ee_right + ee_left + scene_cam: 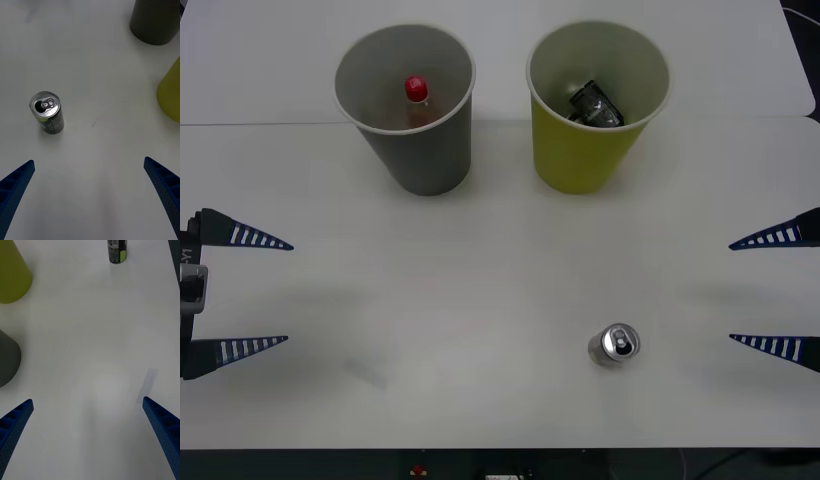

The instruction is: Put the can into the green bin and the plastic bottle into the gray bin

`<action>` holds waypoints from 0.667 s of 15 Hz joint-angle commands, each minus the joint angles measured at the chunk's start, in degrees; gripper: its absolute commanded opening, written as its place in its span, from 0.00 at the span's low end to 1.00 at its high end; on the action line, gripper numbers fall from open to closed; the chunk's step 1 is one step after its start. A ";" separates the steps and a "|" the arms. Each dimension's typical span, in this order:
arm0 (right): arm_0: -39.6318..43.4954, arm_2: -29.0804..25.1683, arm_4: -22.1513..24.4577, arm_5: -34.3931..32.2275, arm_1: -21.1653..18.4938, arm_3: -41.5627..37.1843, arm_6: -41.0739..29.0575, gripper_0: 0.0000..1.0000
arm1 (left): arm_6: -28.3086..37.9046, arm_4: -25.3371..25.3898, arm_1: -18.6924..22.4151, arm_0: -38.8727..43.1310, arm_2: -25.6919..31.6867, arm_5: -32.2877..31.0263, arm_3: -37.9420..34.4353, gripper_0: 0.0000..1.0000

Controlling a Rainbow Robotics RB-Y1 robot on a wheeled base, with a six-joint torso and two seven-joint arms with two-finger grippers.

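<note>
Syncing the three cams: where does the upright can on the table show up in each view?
Front view: the can stands upright on the table, near the front edge, toward the robot's right.
Right wrist view: the can sits beyond the open fingers, silver top showing.
Left wrist view: its upper body is cut by the picture's edge.
Shared landmark: the green bin, also at and.

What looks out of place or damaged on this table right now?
A crushed dark can already lies in the green bin. The can stands upright on the table, unsorted. The plastic bottle is in the gray bin.
</note>
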 commanded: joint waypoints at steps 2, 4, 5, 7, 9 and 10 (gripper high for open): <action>0.00 0.00 0.00 0.00 0.00 0.00 0.00 1.00 | 0.00 0.00 0.00 0.00 0.00 0.00 0.00 1.00; 2.05 0.76 -1.17 0.75 0.05 0.92 0.43 1.00 | 0.00 0.00 0.00 0.00 0.00 0.00 0.00 1.00; 2.14 0.67 -1.61 1.10 -0.65 0.92 0.52 1.00 | 0.00 0.00 0.00 0.00 0.00 0.00 0.00 1.00; 2.49 0.67 -1.61 1.81 -1.09 0.92 0.78 1.00 | 0.00 0.00 0.00 0.00 0.00 0.00 0.00 1.00; 4.51 0.67 -2.75 4.27 -1.09 0.92 1.48 1.00 | 0.00 0.00 0.00 0.00 0.00 0.00 0.00 1.00; 6.01 0.76 -3.98 5.85 -1.09 0.83 2.27 1.00 | 0.00 0.00 0.00 0.00 0.00 0.00 0.00 1.00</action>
